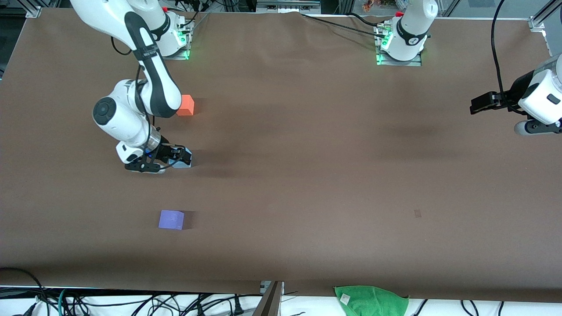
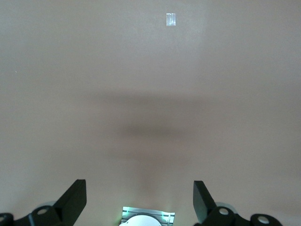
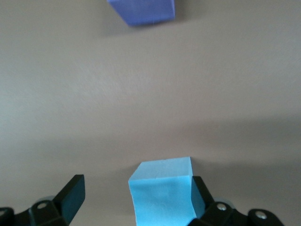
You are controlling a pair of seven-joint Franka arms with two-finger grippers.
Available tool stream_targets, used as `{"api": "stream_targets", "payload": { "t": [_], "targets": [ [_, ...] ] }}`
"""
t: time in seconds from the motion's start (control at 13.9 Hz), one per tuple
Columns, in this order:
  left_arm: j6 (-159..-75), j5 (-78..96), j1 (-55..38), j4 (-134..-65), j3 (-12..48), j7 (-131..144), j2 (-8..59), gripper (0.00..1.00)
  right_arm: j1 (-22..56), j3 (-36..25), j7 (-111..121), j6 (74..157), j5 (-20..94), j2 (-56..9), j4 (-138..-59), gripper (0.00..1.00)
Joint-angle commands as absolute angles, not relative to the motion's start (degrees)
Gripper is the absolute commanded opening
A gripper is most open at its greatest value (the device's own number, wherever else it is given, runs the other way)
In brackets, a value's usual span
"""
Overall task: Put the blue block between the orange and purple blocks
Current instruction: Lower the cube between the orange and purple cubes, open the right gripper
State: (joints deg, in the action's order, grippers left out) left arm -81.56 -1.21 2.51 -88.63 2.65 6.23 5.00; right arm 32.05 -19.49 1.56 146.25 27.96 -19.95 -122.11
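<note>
The blue block [image 3: 162, 193] rests on the brown table below the fingers of my right gripper [image 3: 137, 188]. The jaws stand open: both fingers are above the block, touching nothing. In the front view the blue block [image 1: 186, 157] peeks out from under the right gripper [image 1: 178, 159]. The orange block [image 1: 185, 105] lies farther from the front camera than the blue one. The purple block [image 1: 171, 219] lies nearer, and also shows as the purple block [image 3: 141, 10] in the right wrist view. My left gripper [image 1: 483, 103] waits open at the left arm's end of the table, nothing between the left gripper's [image 2: 140, 190] fingers.
A green cloth [image 1: 371, 298] lies at the table's front edge. A small pale mark [image 1: 417, 213] sits on the table surface toward the left arm's end, and the same mark [image 2: 171, 19] shows in the left wrist view. Cables run along the table's front edge.
</note>
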Motion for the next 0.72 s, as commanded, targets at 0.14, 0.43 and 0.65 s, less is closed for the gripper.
{"api": "stream_targets", "payload": {
  "t": [0.14, 0.43, 0.65],
  "targets": [
    [-81.65, 0.0, 2.9, -88.68, 2.46, 4.75, 4.75, 1.0, 32.26, -22.76, 0.81, 129.78, 20.05, -13.27, -114.99, 1.0],
    [-81.65, 0.0, 2.9, -88.68, 2.46, 4.75, 4.75, 1.0, 32.34, -23.21, -7.37, 112.63, 10.66, -11.0, -104.08, 1.0],
    [-81.65, 0.0, 2.9, -88.68, 2.46, 4.75, 4.75, 1.0, 32.52, -22.68, -7.92, 110.04, 8.88, -6.69, -103.45, 1.0]
  ]
}}
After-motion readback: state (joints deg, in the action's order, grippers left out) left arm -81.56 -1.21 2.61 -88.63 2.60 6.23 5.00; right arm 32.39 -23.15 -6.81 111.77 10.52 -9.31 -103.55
